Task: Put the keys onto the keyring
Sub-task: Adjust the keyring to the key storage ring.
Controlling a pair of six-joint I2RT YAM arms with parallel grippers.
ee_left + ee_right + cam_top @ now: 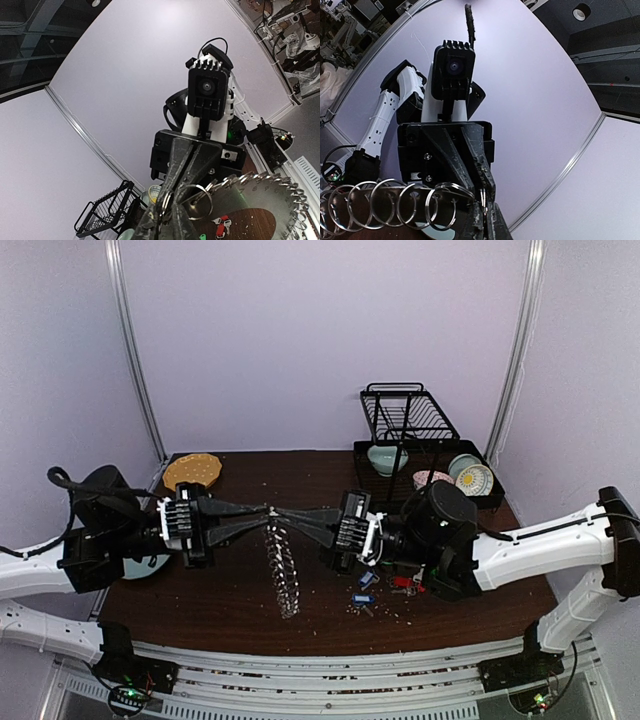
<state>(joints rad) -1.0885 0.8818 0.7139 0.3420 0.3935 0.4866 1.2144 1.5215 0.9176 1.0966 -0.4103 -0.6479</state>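
Note:
The keyring (pixel 283 565), a chain of linked silver rings, hangs over the table's middle from the spot where both grippers meet. My left gripper (pixel 262 512) comes from the left and my right gripper (pixel 286 514) from the right, tip to tip. In the left wrist view one ring (pixel 165 201) stands edge-on between my left fingers, and the chain (pixel 265 181) arcs away to the right. In the right wrist view the end ring (pixel 482 199) is pinched in my right gripper (pixel 485 220). The keys (pixel 366 592) lie loose below the right wrist, with red (pixel 403 583) and blue (pixel 362 598) tags.
A black dish rack (pixel 405 418) and a black tray (pixel 492 502) with bowls stand at the back right. A round tan disc (pixel 192 470) lies at the back left. A pale plate (pixel 148 564) shows partly under the left arm. Crumbs dot the table near the keys.

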